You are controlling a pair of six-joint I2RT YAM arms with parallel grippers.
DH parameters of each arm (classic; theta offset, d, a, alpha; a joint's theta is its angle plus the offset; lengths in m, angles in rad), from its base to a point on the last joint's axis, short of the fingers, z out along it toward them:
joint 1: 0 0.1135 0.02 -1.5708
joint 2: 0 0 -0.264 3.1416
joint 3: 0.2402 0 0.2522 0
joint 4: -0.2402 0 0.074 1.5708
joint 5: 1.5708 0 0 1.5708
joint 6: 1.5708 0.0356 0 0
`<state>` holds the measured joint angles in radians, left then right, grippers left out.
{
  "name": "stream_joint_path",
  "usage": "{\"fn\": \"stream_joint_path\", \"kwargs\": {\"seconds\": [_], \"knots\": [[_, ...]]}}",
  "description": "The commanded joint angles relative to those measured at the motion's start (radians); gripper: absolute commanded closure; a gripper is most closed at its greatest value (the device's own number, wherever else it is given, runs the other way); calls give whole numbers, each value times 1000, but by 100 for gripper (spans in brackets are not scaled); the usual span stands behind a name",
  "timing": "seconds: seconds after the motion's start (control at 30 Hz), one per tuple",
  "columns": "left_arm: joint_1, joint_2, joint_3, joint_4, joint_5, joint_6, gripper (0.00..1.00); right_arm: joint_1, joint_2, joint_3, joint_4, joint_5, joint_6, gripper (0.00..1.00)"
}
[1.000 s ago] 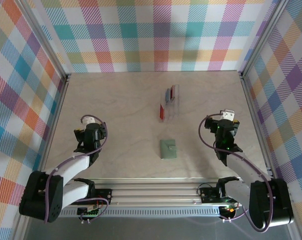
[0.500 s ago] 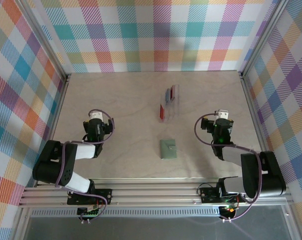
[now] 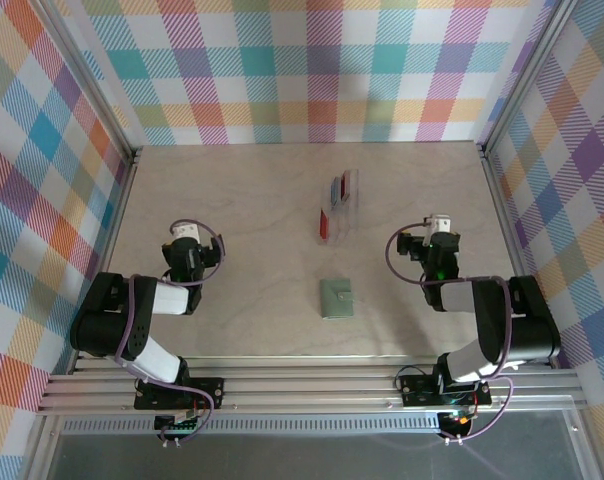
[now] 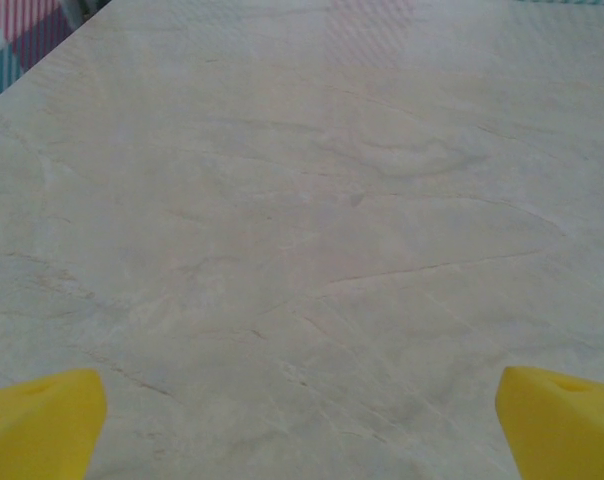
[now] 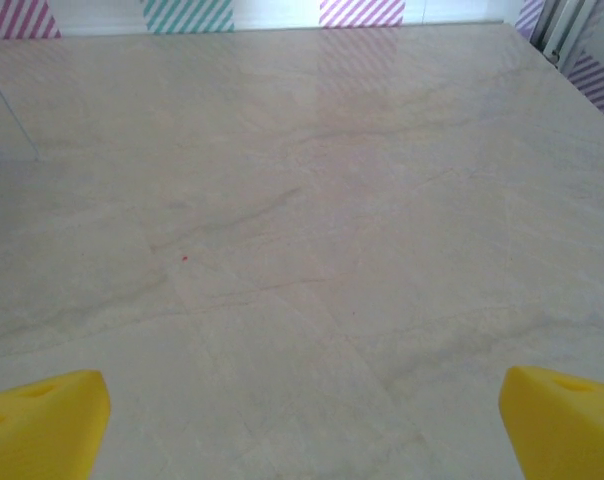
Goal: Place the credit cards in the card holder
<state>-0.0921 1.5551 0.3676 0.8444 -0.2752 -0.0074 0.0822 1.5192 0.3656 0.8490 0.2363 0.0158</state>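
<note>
**Both arms lowering out of their tuck, nothing picked up yet**

Both arms are lowering from the higher pose of a second ago. The elbows are moving forward, away from the near rail, while the heads are staying over almost the same patches of table (image 3: 252, 200).

The left pincer (image 4: 302, 425) is hanging over bare tabletop on the left side. Its yellow fingertips (image 4: 42, 425) are standing at the far corners of the wrist view, so the jaws are gaping as wide as they go and gripping nothing. The right pincer (image 5: 304, 425) is doing the same on the right side, fully spread, with only bare table between its tips.

The task's things are lying just where they were. The cards (image 3: 338, 187) are standing on edge in the clear rack (image 3: 344, 222), toward the back middle of the table. A red card (image 3: 323, 224) is sitting at the rack's near end, with the others grouped at its far end. The green card holder (image 3: 336, 298) is lying flat, nearer the arms than the rack and apart from it, between the two pincers.

So the work is only starting: no card is lifted, and the holder is looking shut. As I judge it, a pincer will be needing to travel inward to the rack or the holder first, and the right one is sitting nearer to both.
</note>
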Motion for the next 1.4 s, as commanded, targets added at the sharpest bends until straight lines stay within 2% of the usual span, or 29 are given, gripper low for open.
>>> {"fn": "stream_joint_path", "kwargs": {"seconds": [0.0,0.4,0.43,0.5,0.6,0.7,1.1,1.37], "knots": [[15,2,17,19,24,-21,0,-12,23,11,59,-54,-7,0],[17,5,23,10,29,-19,0,-12,16,10,52,-49,-8,0],[15,5,26,5,45,-11,0,-12,18,9,56,-49,-9,0],[11,8,56,-46,169,46,0,-13,16,9,54,-49,-8,0],[20,9,57,-42,182,38,0,-12,16,10,54,-48,-8,0],[37,-1,8,30,83,-26,0,-13,16,9,55,-48,-9,0],[4,5,34,-10,28,-3,0,-12,16,9,56,-49,-8,0],[4,5,35,-10,28,-3,0,-12,16,9,56,-49,-10,0]]}}
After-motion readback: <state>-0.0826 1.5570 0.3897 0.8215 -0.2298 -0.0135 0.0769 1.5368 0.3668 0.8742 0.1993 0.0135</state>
